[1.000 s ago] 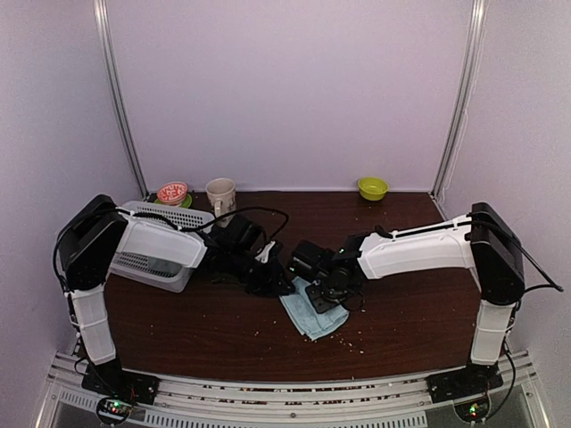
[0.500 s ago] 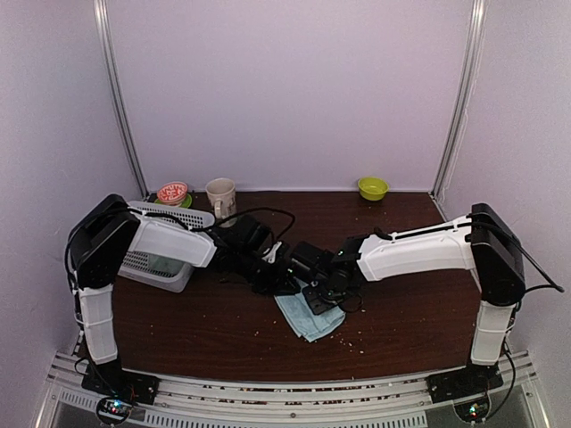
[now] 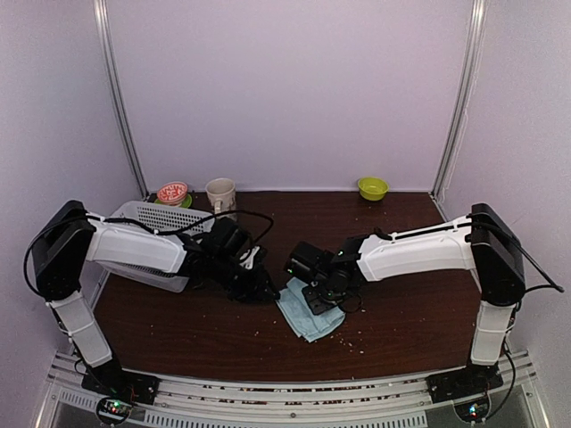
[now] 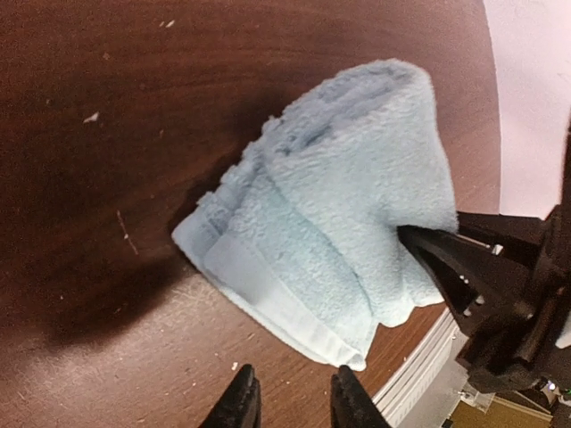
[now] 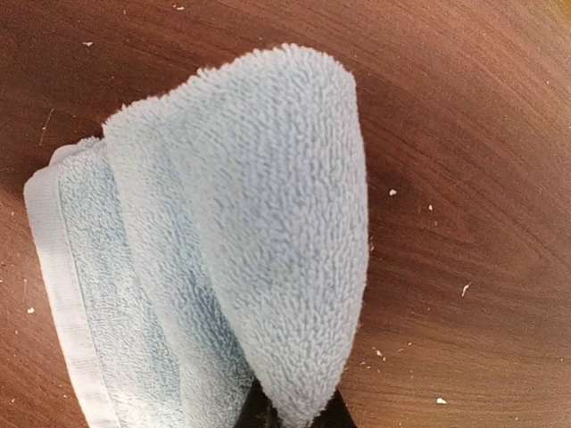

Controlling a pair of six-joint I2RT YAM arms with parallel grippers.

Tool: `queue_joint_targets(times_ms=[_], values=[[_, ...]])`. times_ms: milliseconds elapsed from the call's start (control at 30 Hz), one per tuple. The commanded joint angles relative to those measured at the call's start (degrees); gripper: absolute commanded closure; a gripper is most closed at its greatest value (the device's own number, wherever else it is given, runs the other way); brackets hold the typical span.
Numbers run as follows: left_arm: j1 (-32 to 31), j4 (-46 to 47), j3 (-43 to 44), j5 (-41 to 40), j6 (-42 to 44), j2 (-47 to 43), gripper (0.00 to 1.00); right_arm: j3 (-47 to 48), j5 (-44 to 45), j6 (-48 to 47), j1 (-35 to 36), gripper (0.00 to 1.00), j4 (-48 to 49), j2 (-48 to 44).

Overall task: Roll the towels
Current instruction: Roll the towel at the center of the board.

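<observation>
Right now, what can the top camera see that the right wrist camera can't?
Only the top camera shows the white basket, the mug and the green bowl at the back. Only the right wrist camera shows the fuzzy loops and the white hem up close. Both show the light blue towel lying on the brown table, with the right hand pinching its fold.
</observation>
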Motion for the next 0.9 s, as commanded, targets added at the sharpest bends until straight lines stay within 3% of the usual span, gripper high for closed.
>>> queue_joint_targets(times_ms=[0, 300, 700, 867], values=[[-0.36, 4.60, -0.85, -0.22, -3.55, 3.44, 0.72, -0.37, 1.10, 1.17, 0.36, 1.00, 0.77, -0.18], [-0.85, 5.57, 3.04, -0.07, -4.57, 10.47, 0.72, -1.98, 0.74, 1.69, 0.54, 1.00, 1.22, -0.38], [-0.87, 5.48, 6.81, 0.88, -3.64, 12.39, 0.99, 2.05, 2.32, 1.62, 2.48, 1.00, -1.14, 0.33], [-0.86, 5.89, 6.87, 1.24, -3.84, 12.88, 1.00, 3.83, 2.12, 1.46, 3.21, 1.00, -1.85, 0.71]])
